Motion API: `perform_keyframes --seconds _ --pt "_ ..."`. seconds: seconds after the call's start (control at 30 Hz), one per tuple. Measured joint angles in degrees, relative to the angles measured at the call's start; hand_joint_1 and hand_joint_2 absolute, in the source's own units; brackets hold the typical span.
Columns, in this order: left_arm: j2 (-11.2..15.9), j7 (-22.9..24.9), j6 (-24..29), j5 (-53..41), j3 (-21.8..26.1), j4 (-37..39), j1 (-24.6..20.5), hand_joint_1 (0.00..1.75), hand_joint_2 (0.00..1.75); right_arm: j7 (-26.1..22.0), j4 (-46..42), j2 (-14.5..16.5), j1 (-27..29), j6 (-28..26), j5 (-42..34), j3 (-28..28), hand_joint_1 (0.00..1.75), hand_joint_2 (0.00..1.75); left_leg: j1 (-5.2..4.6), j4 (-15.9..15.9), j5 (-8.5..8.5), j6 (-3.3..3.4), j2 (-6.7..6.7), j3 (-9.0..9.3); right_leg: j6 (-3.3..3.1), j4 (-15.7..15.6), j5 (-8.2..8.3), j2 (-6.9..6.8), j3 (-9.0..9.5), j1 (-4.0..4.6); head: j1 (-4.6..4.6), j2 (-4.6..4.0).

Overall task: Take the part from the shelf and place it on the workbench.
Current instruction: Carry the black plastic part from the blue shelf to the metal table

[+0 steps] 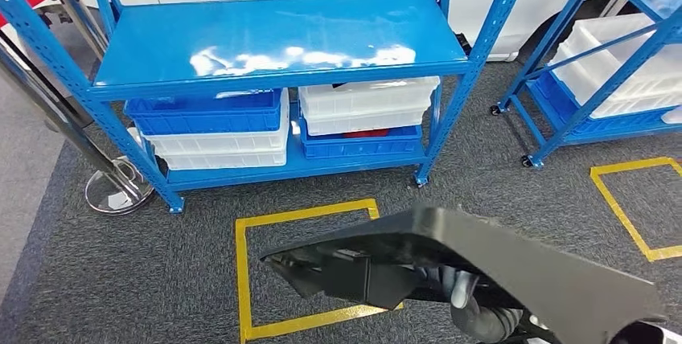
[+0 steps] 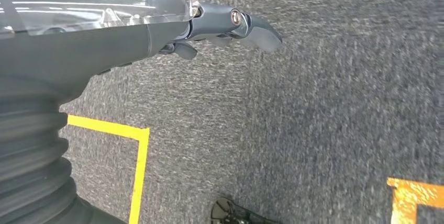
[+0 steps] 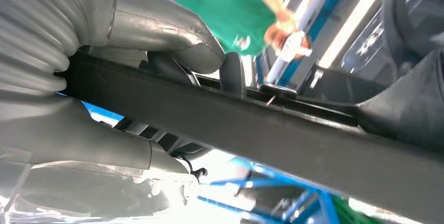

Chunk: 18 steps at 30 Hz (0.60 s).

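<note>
I am gripping the black part (image 1: 482,268) in my right hand (image 3: 120,93), at five o'clock from the blue shelf (image 1: 281,38), so it cannot fall. My left hand (image 2: 220,30) is hanging, holding nothing.

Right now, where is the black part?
The black part is off the shelf, gripped by the right hand, low and right of centre in the head view, above the yellow floor square.

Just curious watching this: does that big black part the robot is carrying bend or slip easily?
Probably stiff: the black part juts straight out past the right hand without sagging. Its smooth, glossy top might be slippery. Held at one spot, it could tip.
</note>
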Motion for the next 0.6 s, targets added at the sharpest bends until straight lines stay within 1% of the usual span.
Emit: perform_keyframes --seconds 0.03,0.07,0.1,0.13,0.17,0.2,0.23,0.27,0.3,0.33,0.37,0.4,0.43,0.47,0.5,0.53,0.57,0.6 --pt "-0.2 0.0 0.1 0.1 -0.1 0.0 -0.1 0.00 1.75 0.0 0.3 0.2 -0.5 0.8 -0.6 0.6 1.69 1.75 -0.05 0.0 -0.11 -0.14 0.46 0.17 -0.40 -4.1 1.60 -1.05 2.12 0.27 -0.01 0.00" --pt "-0.4 0.0 0.1 0.1 -0.1 0.0 -0.1 0.00 1.75 0.0 0.6 0.4 -1.1 1.4 -1.2 1.2 1.69 1.75 -0.15 0.0 -0.22 -0.31 0.88 0.29 -0.88 -7.4 2.69 -1.99 3.80 0.65 -0.01 0.00" --pt "-0.5 -0.1 0.2 0.1 -0.1 0.0 -0.1 0.00 1.75 0.0 0.9 0.7 -1.7 1.9 -1.8 1.7 1.69 1.75 -0.23 -0.1 -0.31 -0.55 1.34 0.39 -1.33 -9.6 3.15 -2.69 4.79 1.04 -0.02 0.00" --pt "-0.7 -0.4 0.2 0.2 -0.2 0.0 -0.2 0.00 1.75 0.1 1.2 1.0 -2.2 2.3 -2.4 2.2 1.69 1.75 -0.29 -0.2 -0.35 -0.83 1.83 0.49 -1.71 -10.4 3.07 -2.95 5.06 1.36 -0.03 0.00" --pt "-0.8 -0.7 0.3 0.2 -0.2 0.0 -0.3 0.00 1.75 0.2 1.5 1.3 -2.6 2.6 -2.9 2.5 1.69 1.75 -0.33 -0.4 -0.36 -1.14 2.33 0.63 -2.05 -10.6 3.16 -2.47 4.97 1.52 -0.02 0.00" --pt "-0.9 -1.0 0.2 0.2 -0.2 0.0 -0.4 0.00 1.75 0.3 1.8 1.6 -2.9 2.7 -3.3 2.8 1.69 1.75 -0.31 -0.5 -0.49 -1.47 2.67 0.78 -2.39 -10.9 3.35 -1.89 5.10 1.31 -0.05 0.00" --pt "-0.9 -1.3 0.2 0.2 -0.2 0.0 -0.4 0.00 1.75 0.4 2.0 2.0 -3.2 2.7 -3.5 3.0 1.69 1.75 -0.27 -0.2 -0.84 -1.75 2.23 0.84 -2.70 -11.4 3.60 -1.39 5.38 1.15 -0.07 0.00" --pt "-0.9 -1.5 0.1 0.2 -0.2 -0.1 -0.5 0.00 1.75 0.5 2.1 2.5 -3.4 2.6 -3.6 3.3 1.69 1.75 -0.23 1.0 -1.72 -1.95 1.25 0.43 -3.06 -11.9 3.84 -0.93 5.66 0.96 -0.11 0.00" --pt "-0.9 -1.7 0.1 0.3 -0.2 -0.1 -0.4 0.00 1.75 0.7 2.2 3.0 -3.7 2.6 -3.6 3.5 1.69 1.75 -0.19 3.4 -3.11 -2.07 -0.03 -0.61 -3.35 -12.3 4.02 -0.46 5.92 0.79 -0.16 0.00" --pt "-0.8 -1.8 0.0 0.5 -0.2 -0.1 -0.4 0.00 1.75 0.9 2.4 3.5 -3.9 2.5 -3.6 3.7 1.69 1.75 -0.16 6.8 -4.78 -2.14 -1.32 -2.23 -3.52 -12.4 4.04 0.01 5.99 0.89 -0.18 0.00" --pt "-0.7 -1.9 0.0 0.6 -0.2 -0.1 -0.3 0.00 1.75 1.1 2.5 3.9 -4.0 2.5 -3.5 3.9 1.69 1.75 -0.16 10.7 -6.35 -2.21 -1.99 -4.21 -3.68 -12.3 4.01 0.55 5.96 0.94 -0.20 0.00" --pt "-0.6 -1.8 -0.1 0.6 -0.2 -0.1 -0.3 0.00 1.75 1.2 2.6 4.2 -3.9 2.4 -3.5 4.1 1.69 1.75 -0.16 13.7 -7.12 -2.32 -2.24 -5.85 -3.73 -12.2 3.97 1.19 5.95 1.00 -0.19 0.00" --pt "-0.5 -1.8 -0.1 0.6 -0.2 -0.1 -0.2 0.00 1.75 1.2 2.7 4.4 -3.9 2.3 -3.5 4.2 1.69 1.75 -0.15 14.8 -6.78 -2.42 -2.32 -6.68 -3.75 -12.0 3.89 1.86 5.95 1.02 -0.19 -0.01" --pt "-0.4 -1.7 -0.1 0.5 -0.2 -0.1 -0.2 0.00 1.75 1.2 2.7 4.5 -3.9 2.1 -3.5 4.3 1.69 1.75 -0.12 13.8 -5.33 -2.51 -2.39 -6.46 -3.70 -11.8 3.75 2.56 5.95 1.00 -0.19 -0.01" --pt "-0.3 -1.7 -0.1 0.4 -0.2 -0.1 -0.2 0.00 1.75 1.3 2.7 4.6 -3.9 2.0 -3.6 4.3 1.69 1.75 -0.04 10.7 -3.09 -2.60 -2.70 -5.30 -3.57 -11.4 3.53 3.24 5.93 0.93 -0.18 -0.01" --pt "-0.1 -1.7 -0.1 0.4 -0.2 -0.1 -0.2 0.00 1.75 1.3 2.7 4.7 -3.9 1.9 -3.7 4.3 1.69 1.75 0.11 7.2 -1.29 -2.63 -3.55 -3.74 -3.34 -10.9 3.23 3.85 5.84 0.83 -0.17 -0.01" --pt "0.0 -1.8 -0.1 0.3 -0.2 0.0 -0.2 0.00 1.75 1.3 2.7 4.8 -3.7 1.8 -3.7 4.3 1.69 1.75 0.20 4.0 -0.14 -2.57 -4.57 -2.39 -3.04 -10.2 2.92 4.43 5.58 0.82 -0.17 0.00" --pt "0.1 -2.0 -0.1 0.3 -0.3 0.0 -0.2 0.00 1.75 1.2 2.6 4.9 -3.4 1.7 -3.6 4.2 1.69 1.75 0.26 2.1 0.33 -2.37 -5.41 -1.55 -2.71 -9.7 2.72 4.93 5.26 0.80 -0.16 0.00"
